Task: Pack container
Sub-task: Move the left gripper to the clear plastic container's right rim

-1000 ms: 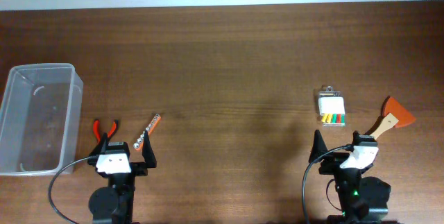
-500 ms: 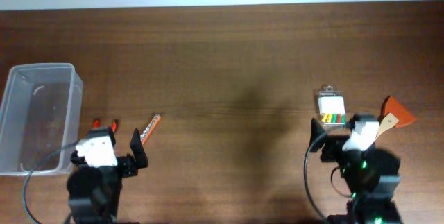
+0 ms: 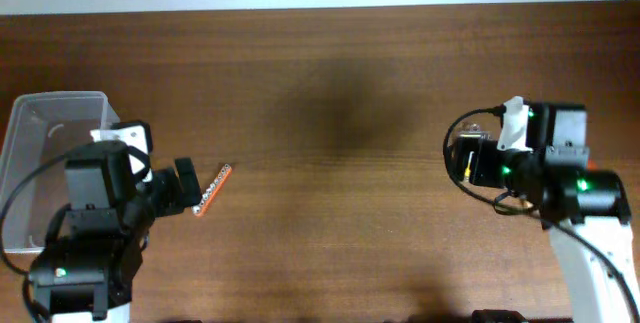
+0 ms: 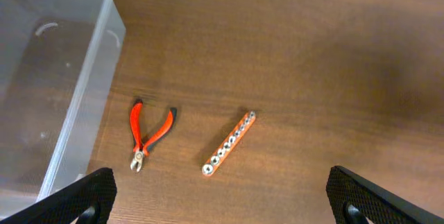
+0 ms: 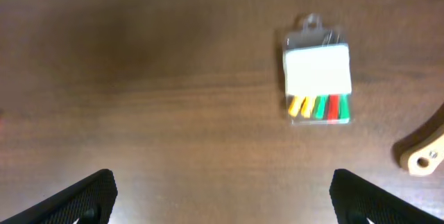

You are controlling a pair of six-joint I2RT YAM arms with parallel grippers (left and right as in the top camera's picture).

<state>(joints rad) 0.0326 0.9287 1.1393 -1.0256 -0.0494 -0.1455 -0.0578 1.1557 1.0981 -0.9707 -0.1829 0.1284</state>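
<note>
Overhead, table: brown wood (image 3: pixel 320 73), with a pale strip along its far edge.
Overhead, container: clear tub (image 3: pixel 60 97) at the table's left edge, lidless; its near part is hidden under the left arm (image 3: pixel 90 228).
Overhead, socket strip: an orange strip (image 3: pixel 213 189) lies tilted on the wood just right of the left arm, clear of the tub.
Overhead, right arm: black and white (image 3: pixel 560 178), over the right side of the table, well apart from the tub.
Left wrist, container: fills the upper left corner (image 4: pixel 80 123); nothing can be made out inside it.
Left wrist, pliers: 1 red-handled pair (image 4: pixel 149 137) lies just beside the tub's long wall without touching it, handles pointing away from the camera.
Left wrist, socket strip: to the right of the pliers, apart from them, slanting up to the right.
Left wrist, left gripper: jaws spread wide (image 4: pixel 222 186); both black tips show at the bottom corners, with only bare wood between them.
Right wrist, packet: 1 small clear pack (image 5: pixel 317 78) with a white label and yellow, green and red pieces lies flat on the wood.
Right wrist, wooden handle: a pale end (image 5: pixel 423 151) reaches in from the right edge, below the packet.
Right wrist, right gripper: jaws released wide (image 5: pixel 222 186), gripping nothing.
</note>
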